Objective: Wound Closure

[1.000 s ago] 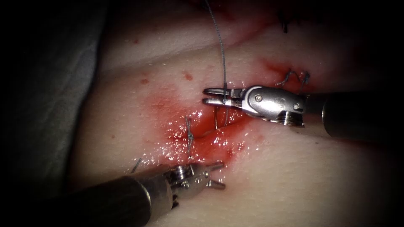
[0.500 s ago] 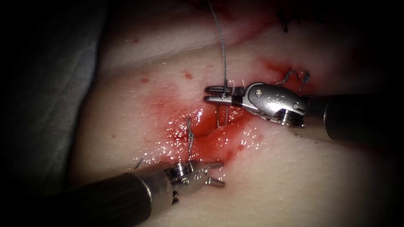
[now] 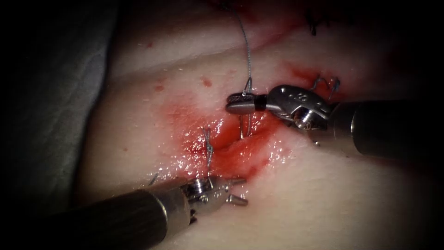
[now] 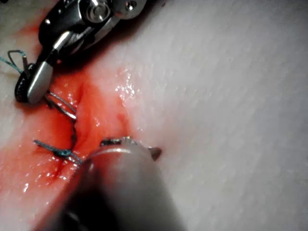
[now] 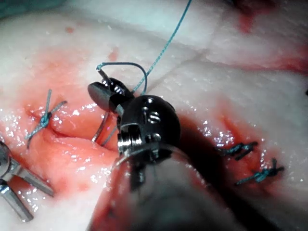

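We see the right tool (image 3: 236, 102) pinching the curved needle (image 5: 121, 67), thread (image 3: 246, 51) trailing upward, above the cut (image 3: 231, 146); the left tool (image 3: 236, 190) rests spread, empty, below.

A grey cloth (image 3: 60, 115) lies flat along the left of the scene, partly in shadow

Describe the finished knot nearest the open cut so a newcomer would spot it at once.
Start at the red, wet cut in the tissue. At its left end, just above the left claw, sits a knotted stitch. Its short cut ends stick up and down, unlike the long thread running to the right claw.
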